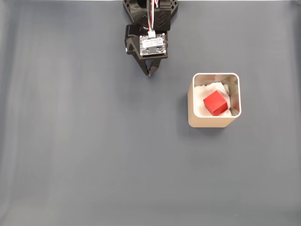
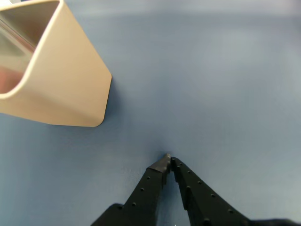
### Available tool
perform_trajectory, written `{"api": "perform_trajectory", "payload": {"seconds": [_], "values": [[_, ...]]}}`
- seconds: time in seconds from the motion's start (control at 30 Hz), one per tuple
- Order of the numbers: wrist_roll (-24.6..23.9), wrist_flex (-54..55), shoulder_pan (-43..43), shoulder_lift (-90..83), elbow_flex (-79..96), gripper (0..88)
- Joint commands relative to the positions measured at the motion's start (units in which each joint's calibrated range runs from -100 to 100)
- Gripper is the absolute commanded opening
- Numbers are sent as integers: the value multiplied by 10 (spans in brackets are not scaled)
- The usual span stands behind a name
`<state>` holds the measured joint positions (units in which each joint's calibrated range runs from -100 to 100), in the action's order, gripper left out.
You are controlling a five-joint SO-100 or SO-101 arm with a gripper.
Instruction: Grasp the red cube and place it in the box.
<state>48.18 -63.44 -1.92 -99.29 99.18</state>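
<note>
We take the box (image 1: pixel 214 122) as our landmark. In the fixed view it stands on the grey table (image 1: pixel 94 155), a beige square container with rounded corners and a thin pale rim, seen from above so that its near wall shows below the opening. Inside it we see crumpled white padding (image 1: pixel 207 89), and on that padding sits the red cube (image 1: pixel 215 103), turned corner-on to the walls and lying a little toward the near side of the opening. The cube is wholly within the rim and touches nothing but the padding, as far as we can tell.

The gripper (image 1: pixel 149 73) is up and to the left of the box in this view, well apart from it, hanging below the arm's black base at the top edge. A small circuit board (image 1: pixel 152 44) with white, red and black wires rides on top of it. Its two black fingers meet in a point, with nothing between them.

In the wrist view the gripper (image 2: pixel 168 159) shows its tips pressed together over bare table (image 2: pixel 225 84), clenched and empty. The box (image 2: pixel 66 94) lies up and to the left of the tips, apart from them, its beige outer wall facing us; we see a faint reddish tint on its inner wall, but cannot make out the cube itself there.
</note>
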Motion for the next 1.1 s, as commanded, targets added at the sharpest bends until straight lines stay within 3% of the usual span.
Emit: {"api": "perform_trajectory", "payload": {"seconds": [0.0, 0.43, 1.07], "values": [[0, -28, 0, -6, 6, 2], [-19, -130, 0, -6, 6, 6], [-15, -128, -2, -6, 6, 7]]}}
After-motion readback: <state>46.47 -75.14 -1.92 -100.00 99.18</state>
